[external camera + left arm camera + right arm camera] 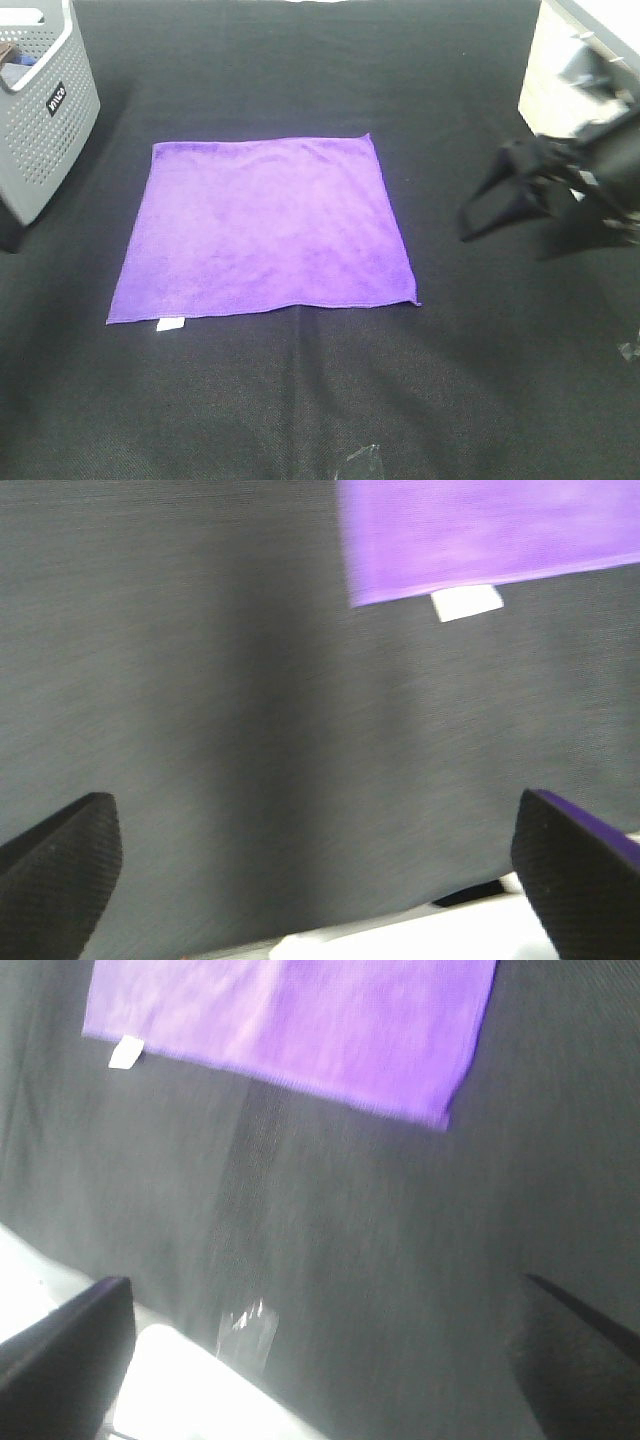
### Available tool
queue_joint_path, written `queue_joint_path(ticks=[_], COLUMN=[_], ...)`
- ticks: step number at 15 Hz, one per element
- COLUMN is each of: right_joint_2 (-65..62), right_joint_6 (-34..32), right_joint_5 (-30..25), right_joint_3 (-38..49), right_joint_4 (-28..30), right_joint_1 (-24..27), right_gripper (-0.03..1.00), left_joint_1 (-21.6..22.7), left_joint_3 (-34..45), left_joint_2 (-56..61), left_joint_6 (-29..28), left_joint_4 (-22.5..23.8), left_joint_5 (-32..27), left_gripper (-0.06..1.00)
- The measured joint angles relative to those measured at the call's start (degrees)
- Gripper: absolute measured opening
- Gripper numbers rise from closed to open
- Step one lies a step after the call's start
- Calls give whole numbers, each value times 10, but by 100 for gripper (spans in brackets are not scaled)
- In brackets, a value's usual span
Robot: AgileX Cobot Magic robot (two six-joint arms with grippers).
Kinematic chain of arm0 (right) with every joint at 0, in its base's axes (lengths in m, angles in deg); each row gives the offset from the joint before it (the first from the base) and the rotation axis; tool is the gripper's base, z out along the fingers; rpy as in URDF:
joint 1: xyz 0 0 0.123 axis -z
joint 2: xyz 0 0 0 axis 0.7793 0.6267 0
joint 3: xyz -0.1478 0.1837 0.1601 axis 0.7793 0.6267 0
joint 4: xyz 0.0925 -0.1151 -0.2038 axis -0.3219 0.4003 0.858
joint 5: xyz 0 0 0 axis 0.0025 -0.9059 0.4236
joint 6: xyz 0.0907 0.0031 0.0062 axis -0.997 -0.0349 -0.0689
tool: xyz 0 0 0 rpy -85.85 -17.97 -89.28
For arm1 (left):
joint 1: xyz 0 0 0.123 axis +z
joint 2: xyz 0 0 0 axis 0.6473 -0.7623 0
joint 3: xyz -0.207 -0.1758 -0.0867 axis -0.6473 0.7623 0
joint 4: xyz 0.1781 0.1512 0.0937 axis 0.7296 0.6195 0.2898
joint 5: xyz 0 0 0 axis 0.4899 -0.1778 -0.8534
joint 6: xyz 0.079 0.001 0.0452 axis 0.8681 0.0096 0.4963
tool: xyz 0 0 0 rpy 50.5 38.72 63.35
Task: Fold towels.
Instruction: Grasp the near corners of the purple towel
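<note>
The purple towel (265, 230) lies flat and spread out on the black table, with its white tag (168, 323) at the near left corner. My right gripper (468, 215) is open and empty, hovering to the right of the towel and clear of it. The right wrist view shows the towel (300, 1020) and its tag (125, 1053) beyond the open gripper (330, 1360). My left gripper (320, 880) is open and empty over bare table, with the towel's tag corner (465, 602) ahead of it. The left arm is almost out of the exterior high view.
A grey perforated basket (45, 110) stands at the far left. A white container (560, 80) stands at the far right. A small clear scrap (362, 460) lies near the table's front edge. The table's white edge (400, 940) shows in the left wrist view.
</note>
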State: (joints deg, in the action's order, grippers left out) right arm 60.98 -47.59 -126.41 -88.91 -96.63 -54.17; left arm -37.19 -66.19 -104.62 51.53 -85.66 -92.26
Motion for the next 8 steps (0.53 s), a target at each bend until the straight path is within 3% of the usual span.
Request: queue_joint_path(ticks=[4,8], right_joint_2=[148,235], right_joint_6=[17,44], right_joint_5=[-13,-11], right_joint_3=[-102,-127], right_joint_4=[-14,-26], right_joint_1=[0,0], right_gripper=[94,94], left_joint_1=[0,0], left_joint_3=[-5,-69], left_joint_2=[-123,-238], left_joint_6=[53,78], left_joint_4=[-7,-29], left_joint_5=[55,81], left_gripper=[99,99])
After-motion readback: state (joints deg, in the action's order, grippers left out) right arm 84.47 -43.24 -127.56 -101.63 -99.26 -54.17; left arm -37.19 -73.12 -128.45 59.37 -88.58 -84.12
